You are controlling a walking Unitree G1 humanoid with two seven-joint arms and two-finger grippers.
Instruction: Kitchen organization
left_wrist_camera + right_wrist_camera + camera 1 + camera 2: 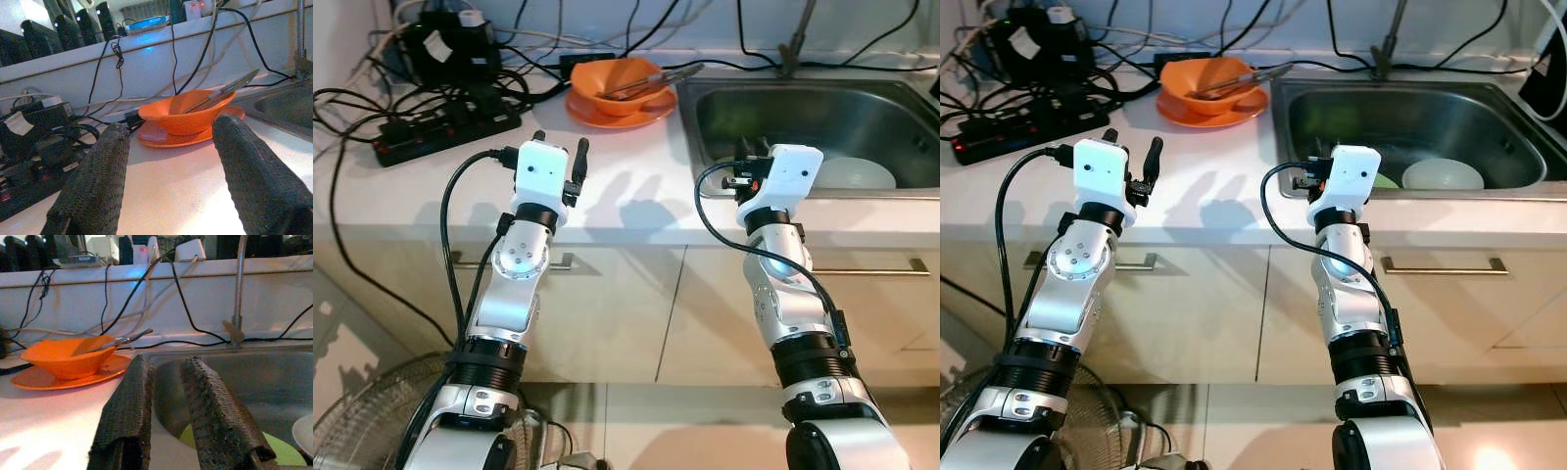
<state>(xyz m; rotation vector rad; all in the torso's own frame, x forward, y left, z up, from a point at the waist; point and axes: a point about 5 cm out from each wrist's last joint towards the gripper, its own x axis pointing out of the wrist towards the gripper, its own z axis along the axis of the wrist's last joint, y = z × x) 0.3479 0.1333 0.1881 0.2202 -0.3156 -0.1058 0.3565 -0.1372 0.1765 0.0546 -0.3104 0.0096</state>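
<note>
A white counter (626,186) carries an orange plate (607,115) at twelve o'clock, a black power strip (445,132) with tangled cables (372,98) at ten, and a steel sink (803,127) at two.

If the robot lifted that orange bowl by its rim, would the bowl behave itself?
Probably not quietly. The orange bowl sits loose on an orange plate, so it may slide. Metal tongs lean over its rim and could tip out. It looks like light plastic, so likely stiff and not fragile.

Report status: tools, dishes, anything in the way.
Left tool open over counter, empty. Right tool nearly closed, empty, at sink edge. Orange bowl on plate, untouched. Path clear.
</note>
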